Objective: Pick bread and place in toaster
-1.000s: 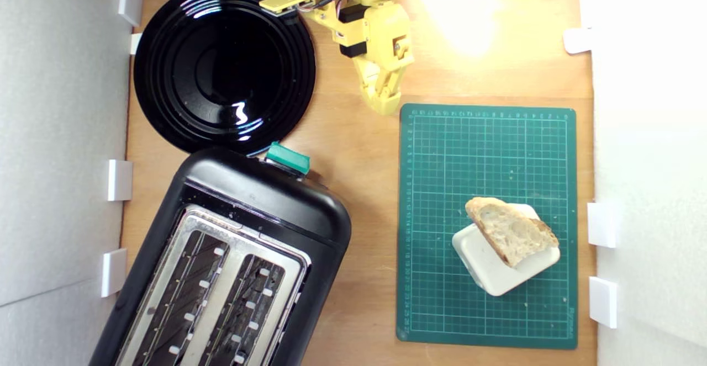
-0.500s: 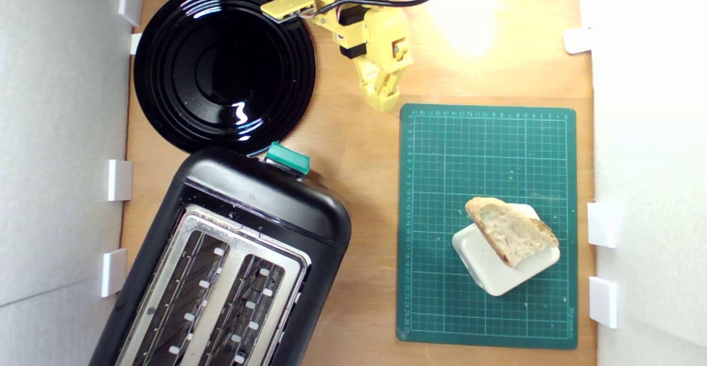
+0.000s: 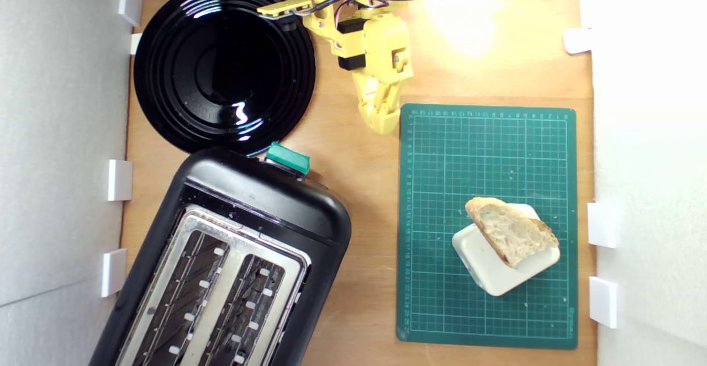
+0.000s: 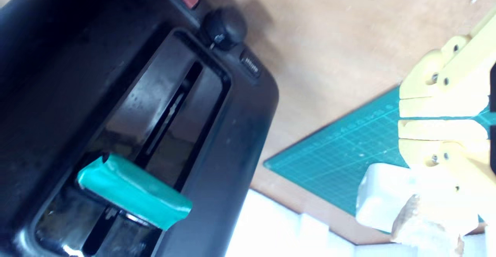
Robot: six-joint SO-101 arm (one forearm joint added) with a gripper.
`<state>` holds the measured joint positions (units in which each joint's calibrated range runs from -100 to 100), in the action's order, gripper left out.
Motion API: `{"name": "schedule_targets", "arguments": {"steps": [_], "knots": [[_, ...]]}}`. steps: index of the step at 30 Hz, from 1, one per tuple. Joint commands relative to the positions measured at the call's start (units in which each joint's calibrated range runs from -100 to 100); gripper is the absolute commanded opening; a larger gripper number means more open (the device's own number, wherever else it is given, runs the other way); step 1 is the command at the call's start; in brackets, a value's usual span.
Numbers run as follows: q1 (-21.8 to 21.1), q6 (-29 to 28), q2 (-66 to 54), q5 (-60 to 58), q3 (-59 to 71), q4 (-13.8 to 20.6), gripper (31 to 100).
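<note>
In the exterior view the bread (image 3: 511,232) lies in the lower right of the frame, resting across a white square block (image 3: 500,264) that sits on a green cutting mat (image 3: 442,189). The mat carries a printed grid with small numerals along its edges, too fine to read. The yellow gripper (image 3: 380,123) hangs at the upper middle, just beside the mat's upper left corner, its jaws closed together and holding nothing. The black toaster (image 3: 265,200) fills the lower left, both slots empty, its green lever knob (image 3: 287,158) near a glossy black plate (image 3: 223,65) in the upper left. All stand on a wooden bench (image 3: 359,189). In the wrist view a small label on the toaster's end is blurred.
</note>
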<state>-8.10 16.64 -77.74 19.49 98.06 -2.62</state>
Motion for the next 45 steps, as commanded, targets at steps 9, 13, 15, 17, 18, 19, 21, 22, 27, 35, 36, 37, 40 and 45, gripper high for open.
{"name": "schedule_targets", "arguments": {"steps": [9, 13, 15, 17, 18, 19, 21, 22, 27, 35, 36, 37, 40, 45], "knots": [[-5.03, -0.86, 14.85, -22.48, -3.41, -0.46, 32.1], [-6.65, -1.60, 15.76, -22.48, -6.59, -0.37, 32.2], [-7.45, -2.96, 17.26, -22.48, -7.68, 1.08, 32.4], [-8.02, -4.94, 20.17, -22.56, -8.41, 5.34, 32.6], [-8.58, -6.88, 22.00, -23.33, -8.59, 8.24, 32.7], [-8.74, -8.76, 23.58, -25.38, -8.59, 11.32, 32.7], [-8.58, -12.79, 27.07, -29.47, -8.41, 17.85, 32.7], [-8.34, -14.31, 28.74, -31.35, -8.41, 20.75, 32.7], [-5.03, -18.55, 35.73, -42.19, -8.14, 25.29, 32.7], [-4.55, -18.55, 51.28, -59.17, -7.95, 25.20, 32.8], [-4.31, -18.55, 53.11, -60.96, -7.95, 25.20, 32.9], [-4.23, -18.49, 54.86, -62.41, -8.04, 25.20, 32.9], [-4.07, -17.66, 59.69, -67.02, -8.04, 25.20, 33.5], [-4.31, -14.57, 67.42, -72.73, -8.50, 22.11, 40.8]]}}
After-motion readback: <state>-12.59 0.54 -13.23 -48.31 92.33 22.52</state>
